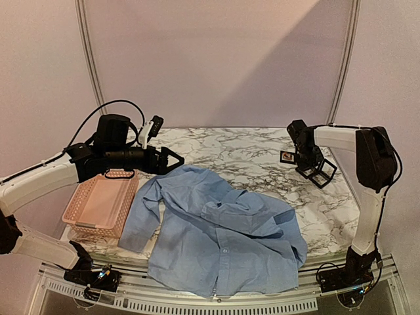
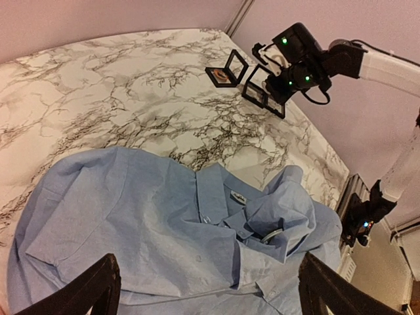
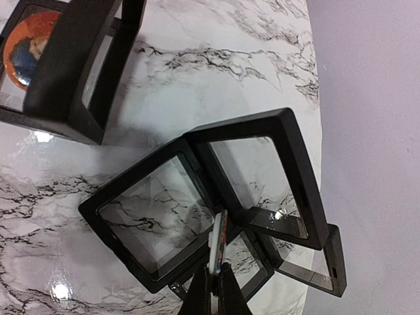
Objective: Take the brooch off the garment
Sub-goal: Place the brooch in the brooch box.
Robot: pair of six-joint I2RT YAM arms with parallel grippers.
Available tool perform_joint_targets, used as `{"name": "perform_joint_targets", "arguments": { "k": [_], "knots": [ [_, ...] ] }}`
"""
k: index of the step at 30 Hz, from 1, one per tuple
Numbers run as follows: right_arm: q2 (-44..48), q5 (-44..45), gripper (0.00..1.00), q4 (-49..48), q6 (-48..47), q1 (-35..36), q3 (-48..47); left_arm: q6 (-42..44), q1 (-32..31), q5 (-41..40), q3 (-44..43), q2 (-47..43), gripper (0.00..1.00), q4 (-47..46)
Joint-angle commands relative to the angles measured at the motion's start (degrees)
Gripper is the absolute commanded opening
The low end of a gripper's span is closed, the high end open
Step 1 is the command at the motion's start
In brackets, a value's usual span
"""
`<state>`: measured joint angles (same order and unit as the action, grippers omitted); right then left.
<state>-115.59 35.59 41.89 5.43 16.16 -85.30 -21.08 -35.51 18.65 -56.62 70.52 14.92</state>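
The light blue long-sleeved collared shirt of soft, wrinkled fabric [image 1: 216, 239] lies spread front up on the white marble-patterned table [image 1: 249, 147]. Its placket is buttoned and its collar is rumpled open toward the far right. One sleeve trails along the left side, and the hem spills over the table's near edge. A small pale rounded rim [image 2: 269, 235] peeks from a fold just beside the collar, too hidden to identify. The thin flat brooch [image 3: 216, 237] is off the shirt and well apart from it at the far right, pinched edge-on between the tips of the right gripper [image 3: 213, 269], its face unseen.
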Motion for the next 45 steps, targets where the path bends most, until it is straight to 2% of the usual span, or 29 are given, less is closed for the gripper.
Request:
{"name": "perform_joint_targets", "arguments": {
  "k": [1,17,27,33,40,45],
  "knots": [
    [-2.12,0.61,0.00,-1.39,-0.64,-0.18,-2.33,-0.04,0.53,0.37,-1.03,0.66,0.94,0.68],
    [-4.15,-2.35,0.01,-2.15,-0.40,-0.17,-3.46,-0.12,0.53,0.66,-1.05,1.14,0.94,0.76],
    [-4.34,-4.05,0.21,-1.97,0.08,-0.17,-3.47,-0.10,0.53,0.68,-1.04,1.41,0.94,0.68],
    [-3.15,-7.80,0.26,-2.00,0.33,-0.17,-3.48,0.01,0.53,0.62,-1.05,1.38,0.94,0.77],
    [0.98,-13.29,0.39,-2.71,1.00,-0.17,-2.93,0.21,0.53,0.33,-1.11,1.42,0.94,0.77],
    [7.46,-20.60,0.43,-4.99,2.57,-0.19,0.80,0.80,0.28,-2.12,-0.71,0.83,0.92,1.07]
  ]
}}
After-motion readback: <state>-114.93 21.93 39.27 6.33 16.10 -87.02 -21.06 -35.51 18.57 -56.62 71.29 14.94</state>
